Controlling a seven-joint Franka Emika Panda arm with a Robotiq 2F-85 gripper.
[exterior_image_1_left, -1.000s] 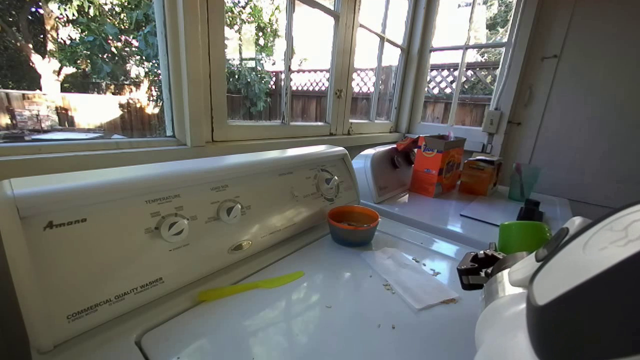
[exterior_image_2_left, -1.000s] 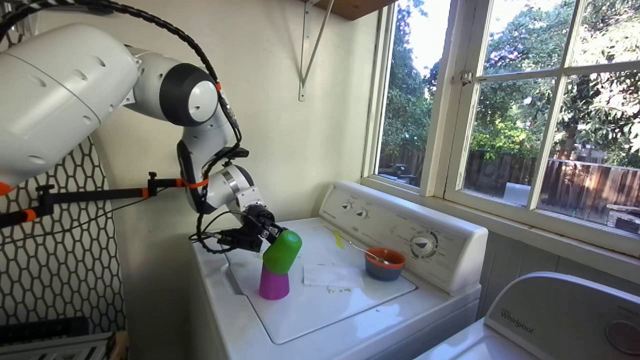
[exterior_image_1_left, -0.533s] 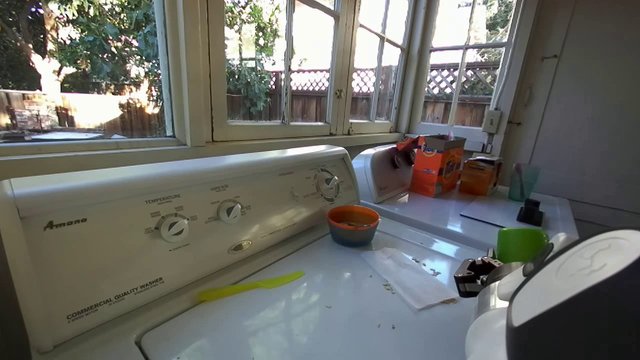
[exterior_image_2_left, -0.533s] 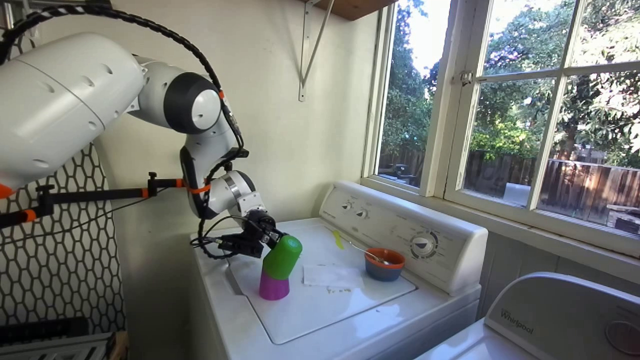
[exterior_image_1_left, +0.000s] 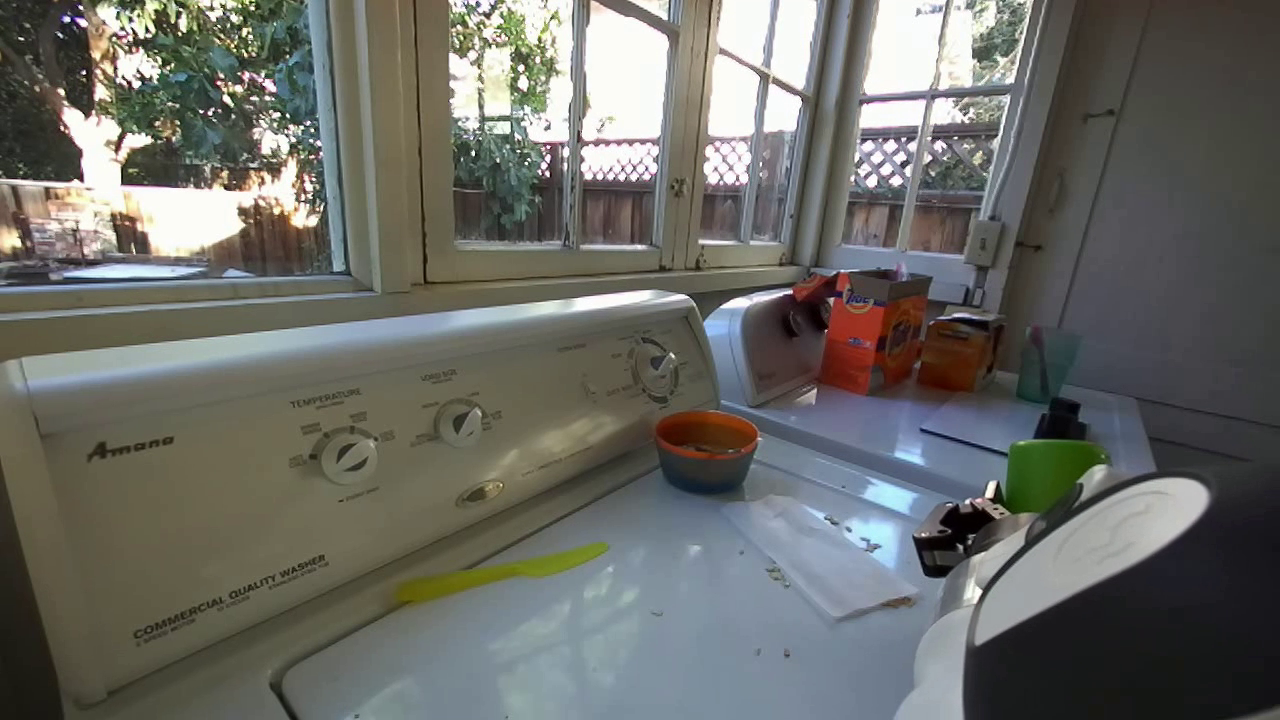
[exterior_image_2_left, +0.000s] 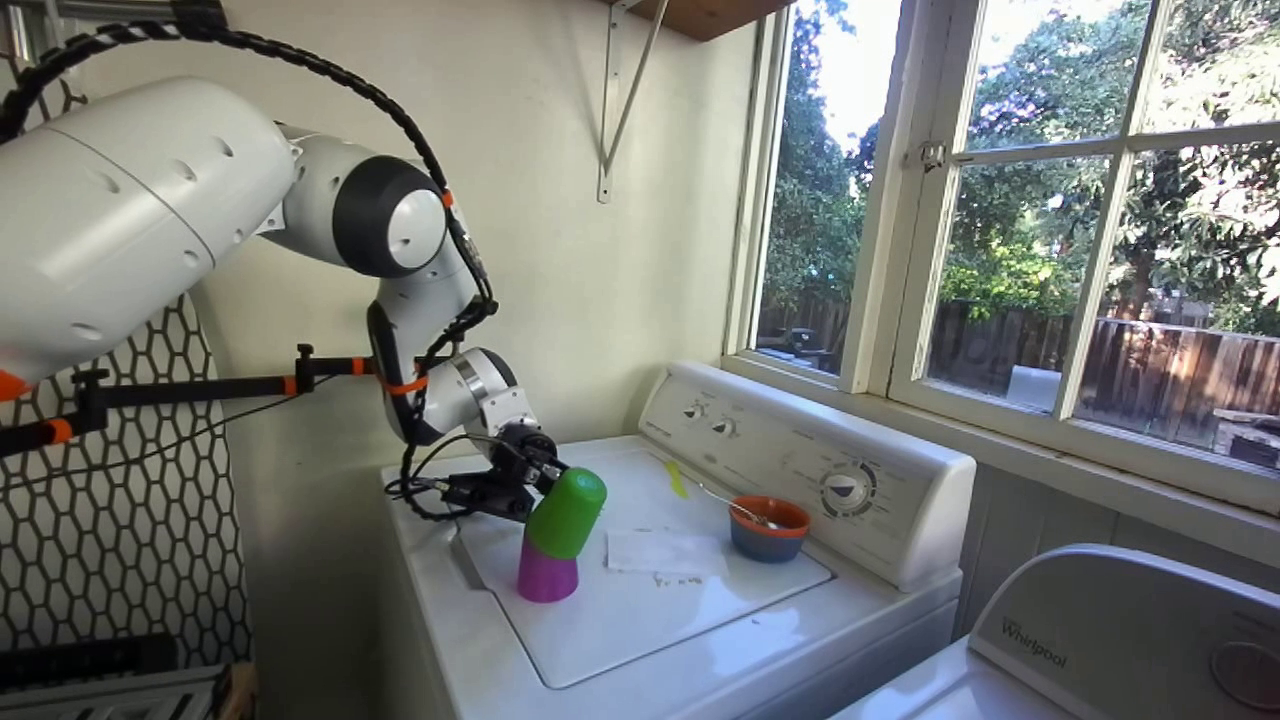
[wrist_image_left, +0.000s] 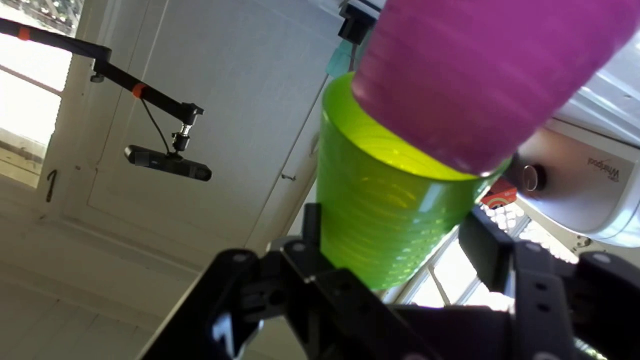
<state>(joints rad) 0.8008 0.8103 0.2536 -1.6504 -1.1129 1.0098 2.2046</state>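
Wrist view: the gripper (wrist_image_left: 395, 231) is clamped on the green cup (wrist_image_left: 382, 200) at the centre of the frame, one jaw at each side. The magenta cup (wrist_image_left: 480, 75) occupies the upper right; its narrow end overlaps the green cup's mouth, and insertion depth cannot be determined. In an exterior view, the green cup is inverted and tilted over the magenta cup, which stands inverted on the washing machine (exterior_image_2_left: 640, 630), lower centre. Further right: a white sheet (exterior_image_2_left: 662, 552) and an orange-rimmed bowl (exterior_image_2_left: 766, 543) containing a spoon (exterior_image_2_left: 735, 506).
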